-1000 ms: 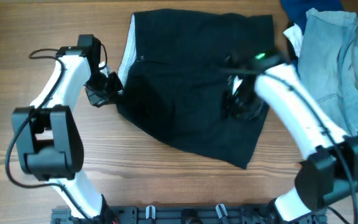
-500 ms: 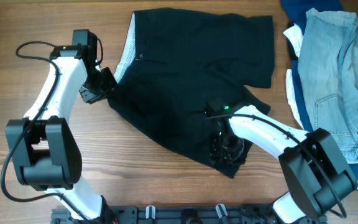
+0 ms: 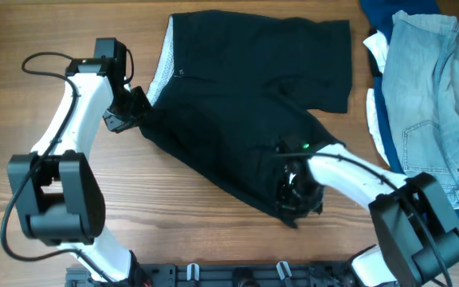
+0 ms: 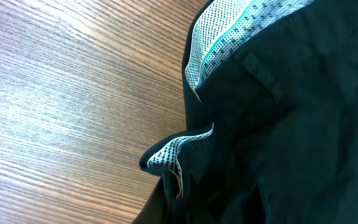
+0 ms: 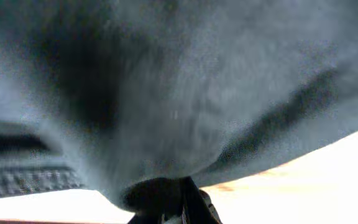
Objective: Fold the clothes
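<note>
Mid-fold here: I had the black shorts (image 3: 245, 96) spread across the middle of the frame on the worktop, left claw (image 3: 126, 112) seemingly clamped on the waistband corner and right claw (image 3: 293, 199) pinching the lower leg hem, so I reckoned both needed to carry that edge over.

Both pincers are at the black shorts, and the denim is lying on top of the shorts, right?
No. The overhead view shows the denim beside the shorts, apart from them, not on top. The left pincer and right pincer are both at the shorts.
</note>
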Robot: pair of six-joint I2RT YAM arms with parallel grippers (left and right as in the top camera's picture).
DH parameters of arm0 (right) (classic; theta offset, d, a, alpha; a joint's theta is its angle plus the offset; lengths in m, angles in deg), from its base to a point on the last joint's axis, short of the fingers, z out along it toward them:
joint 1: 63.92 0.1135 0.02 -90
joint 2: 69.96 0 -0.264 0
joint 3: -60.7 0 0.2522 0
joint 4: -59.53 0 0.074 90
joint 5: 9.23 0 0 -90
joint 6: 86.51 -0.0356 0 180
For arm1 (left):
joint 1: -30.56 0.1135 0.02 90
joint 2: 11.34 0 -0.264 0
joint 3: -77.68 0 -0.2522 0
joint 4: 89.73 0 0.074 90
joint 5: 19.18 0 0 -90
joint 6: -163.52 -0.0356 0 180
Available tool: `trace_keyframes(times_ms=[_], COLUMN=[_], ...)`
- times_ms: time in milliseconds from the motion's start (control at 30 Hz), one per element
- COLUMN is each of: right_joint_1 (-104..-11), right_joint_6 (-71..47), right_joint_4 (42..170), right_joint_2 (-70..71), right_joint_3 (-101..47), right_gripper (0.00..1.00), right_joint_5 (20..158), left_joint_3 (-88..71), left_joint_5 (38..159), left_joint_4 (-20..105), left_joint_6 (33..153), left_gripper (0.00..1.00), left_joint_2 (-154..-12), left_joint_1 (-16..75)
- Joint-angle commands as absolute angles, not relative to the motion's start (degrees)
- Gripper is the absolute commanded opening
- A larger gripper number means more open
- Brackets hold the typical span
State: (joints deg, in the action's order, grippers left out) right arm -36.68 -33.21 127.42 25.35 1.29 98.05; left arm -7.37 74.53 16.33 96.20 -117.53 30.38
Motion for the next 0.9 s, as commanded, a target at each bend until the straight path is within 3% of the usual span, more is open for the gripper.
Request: trace_keyframes(times_ms=[0,233,433,633,867], right_joint_1=[-43.48,-57.27,-58.06,-58.06,-58.06], right_joint_6=[-27.38,-17.32,-11.49,-11.64,-8.45], right_joint_4=[131.20,146.42,157.76,159.49,151.42], right_joint_2=[20.48,10.99,10.40,11.21,27.08], right_joint_3=[-6.81,-34.22,-50.22,-52.32,-52.32], right_gripper=[0.04,0.04,0.04,0.04,0.04], right_joint_5=[94.31,89.50,89.33,89.72,89.57], left_joint_3=[-7.32,-7.32,-7.32,-7.35,-7.35], left_joint_5=[73.74,73.72,72.71,69.04,68.74], left_joint_4=[16.44,14.32,8.72,6.40,10.84], left_joint_6=[96.70,96.35,98.60,101.14,101.66], left_gripper=[0.04,0.04,0.04,0.04,0.04], left_joint_2=[-109.86,-93.16,-83.24,-78.95,-92.24], left_joint_1=[30.40,28.91,27.40,27.40,27.40])
